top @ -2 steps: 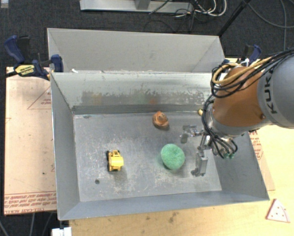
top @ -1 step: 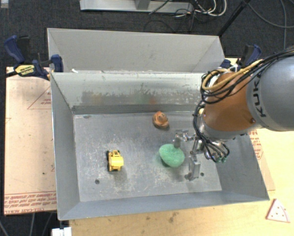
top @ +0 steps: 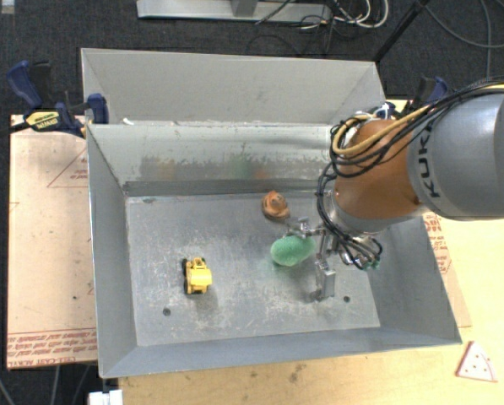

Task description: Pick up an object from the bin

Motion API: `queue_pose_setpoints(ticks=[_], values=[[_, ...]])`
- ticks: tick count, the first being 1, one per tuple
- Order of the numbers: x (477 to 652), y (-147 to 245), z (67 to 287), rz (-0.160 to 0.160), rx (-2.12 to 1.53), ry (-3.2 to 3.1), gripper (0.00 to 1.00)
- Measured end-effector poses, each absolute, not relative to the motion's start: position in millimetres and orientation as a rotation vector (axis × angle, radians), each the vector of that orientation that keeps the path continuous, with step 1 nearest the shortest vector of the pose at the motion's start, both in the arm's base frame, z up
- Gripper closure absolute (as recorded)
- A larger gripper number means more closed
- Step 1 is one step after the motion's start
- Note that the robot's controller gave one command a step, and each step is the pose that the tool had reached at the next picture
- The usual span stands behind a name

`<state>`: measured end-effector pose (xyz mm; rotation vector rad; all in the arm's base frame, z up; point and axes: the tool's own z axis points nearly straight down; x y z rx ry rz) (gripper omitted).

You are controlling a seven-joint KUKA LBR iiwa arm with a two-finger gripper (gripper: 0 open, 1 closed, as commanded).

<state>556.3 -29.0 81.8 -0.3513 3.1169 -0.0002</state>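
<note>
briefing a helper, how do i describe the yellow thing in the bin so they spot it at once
In the grey metal bin, look at the floor's left half, away from the gripper. A small yellow toy truck lies there alone: boxy and bright yellow, unlike the rounded green lump and brown ball on the right.

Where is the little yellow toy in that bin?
In the camera view the yellow toy lies alone on the left half of the bin floor, towards the near wall, well left of the green lump beside the gripper.
</note>
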Motion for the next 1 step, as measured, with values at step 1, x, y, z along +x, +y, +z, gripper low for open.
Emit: queue_pose_setpoints(ticks=[1], values=[[556.3, -13.8, 70.0, 0.001, -0.484, 3.102, 1.0]])
